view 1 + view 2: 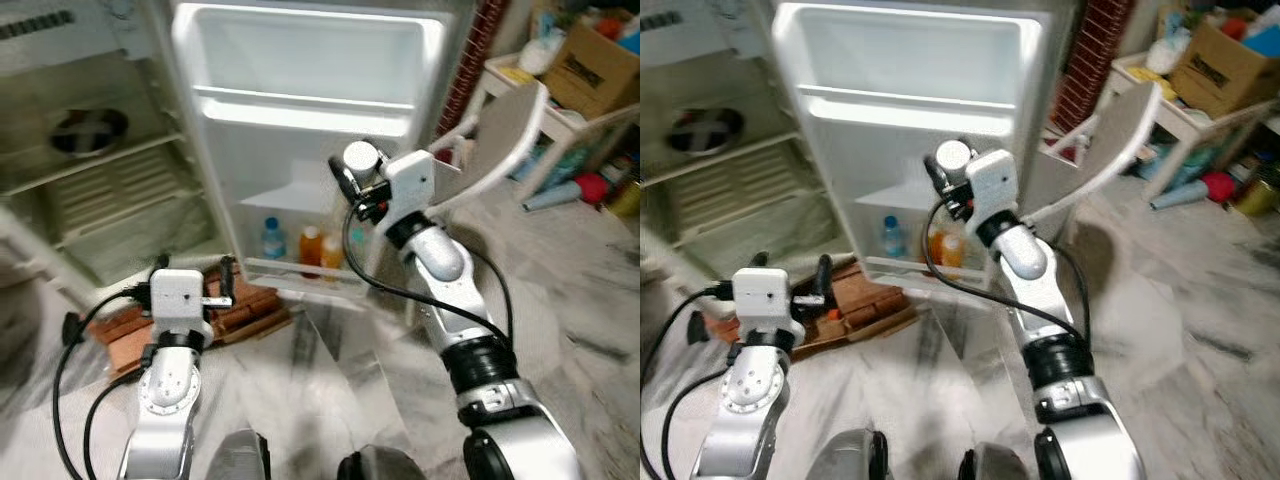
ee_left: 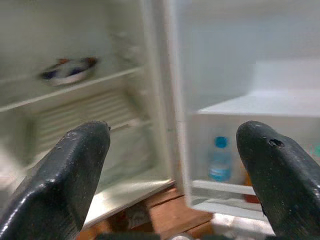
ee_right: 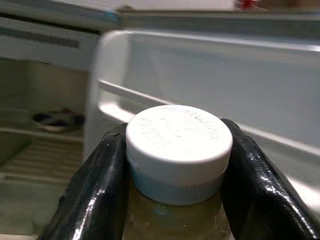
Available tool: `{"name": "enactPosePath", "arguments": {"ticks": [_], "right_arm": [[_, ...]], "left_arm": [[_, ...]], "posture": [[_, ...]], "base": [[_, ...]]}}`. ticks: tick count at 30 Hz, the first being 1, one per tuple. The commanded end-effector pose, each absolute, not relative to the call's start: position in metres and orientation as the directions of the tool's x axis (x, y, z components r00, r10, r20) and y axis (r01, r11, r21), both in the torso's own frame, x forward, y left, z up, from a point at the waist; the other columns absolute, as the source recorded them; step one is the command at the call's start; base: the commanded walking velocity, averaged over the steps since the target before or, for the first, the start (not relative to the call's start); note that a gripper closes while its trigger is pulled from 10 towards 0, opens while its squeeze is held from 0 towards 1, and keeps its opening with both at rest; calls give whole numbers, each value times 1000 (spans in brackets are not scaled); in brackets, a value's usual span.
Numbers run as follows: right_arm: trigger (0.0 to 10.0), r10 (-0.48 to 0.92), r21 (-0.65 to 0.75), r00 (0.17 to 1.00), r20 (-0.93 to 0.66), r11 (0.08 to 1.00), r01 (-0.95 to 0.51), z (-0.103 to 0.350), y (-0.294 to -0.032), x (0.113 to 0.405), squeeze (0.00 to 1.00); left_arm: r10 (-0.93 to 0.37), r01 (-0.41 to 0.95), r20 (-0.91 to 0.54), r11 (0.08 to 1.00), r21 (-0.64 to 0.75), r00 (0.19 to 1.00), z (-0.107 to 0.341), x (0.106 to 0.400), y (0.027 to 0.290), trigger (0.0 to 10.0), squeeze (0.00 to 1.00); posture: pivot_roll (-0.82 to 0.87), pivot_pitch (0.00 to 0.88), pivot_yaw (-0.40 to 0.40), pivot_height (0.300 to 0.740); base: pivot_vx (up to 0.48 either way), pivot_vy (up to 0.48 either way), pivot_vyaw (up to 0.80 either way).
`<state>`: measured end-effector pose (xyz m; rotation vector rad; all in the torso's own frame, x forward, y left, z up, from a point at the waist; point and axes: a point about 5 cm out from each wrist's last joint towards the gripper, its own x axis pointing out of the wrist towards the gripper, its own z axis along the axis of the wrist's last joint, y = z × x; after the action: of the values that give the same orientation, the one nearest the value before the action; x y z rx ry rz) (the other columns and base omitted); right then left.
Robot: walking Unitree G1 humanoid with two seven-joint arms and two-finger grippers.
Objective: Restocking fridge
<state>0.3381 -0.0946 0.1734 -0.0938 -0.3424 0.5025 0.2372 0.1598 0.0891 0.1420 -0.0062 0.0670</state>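
Between right claw [image 3: 175, 200] fingers: white-capped bottle [image 3: 178, 145], yellowish contents.

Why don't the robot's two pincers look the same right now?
The right pincer is shut on a white-capped bottle, while the left pincer is open and holds nothing. The right pincer is raised up in front of the open fridge door, while the left pincer hangs lower, well above the floor in front of the open fridge. Both have two black fingers and both point toward the fridge.
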Motion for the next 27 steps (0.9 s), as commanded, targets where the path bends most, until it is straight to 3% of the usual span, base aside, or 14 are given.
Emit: {"name": "enactPosePath", "arguments": {"ticks": [1,6,16,19,27], "right_arm": [[10000,493,-178,806,326,870,-460,180,-93,338,0],[10000,433,-168,832,347,901,-400,178,-107,320,0],[10000,376,-128,867,326,926,-354,168,-117,305,0],[10000,336,-8,873,352,934,-356,184,-112,311,0],[10000,327,-55,804,497,936,-347,240,-104,339,0]], "left_arm": [[90,-91,15,984,150,996,90,235,166,10000,0],[173,-168,-19,973,156,985,88,212,187,10000,0],[139,-127,-59,977,169,989,83,209,183,10000,0],[116,-105,-57,980,169,992,86,213,178,10000,0],[105,-95,-55,981,170,993,87,216,176,10000,0]], "posture": [[160,84,-44,740],[150,86,-36,740],[132,93,-28,740],[132,92,-24,740],[141,91,-23,740]], "base": [[262,0,744],[256,0,185],[25,0,0],[0,0,0],[0,0,0]]}}
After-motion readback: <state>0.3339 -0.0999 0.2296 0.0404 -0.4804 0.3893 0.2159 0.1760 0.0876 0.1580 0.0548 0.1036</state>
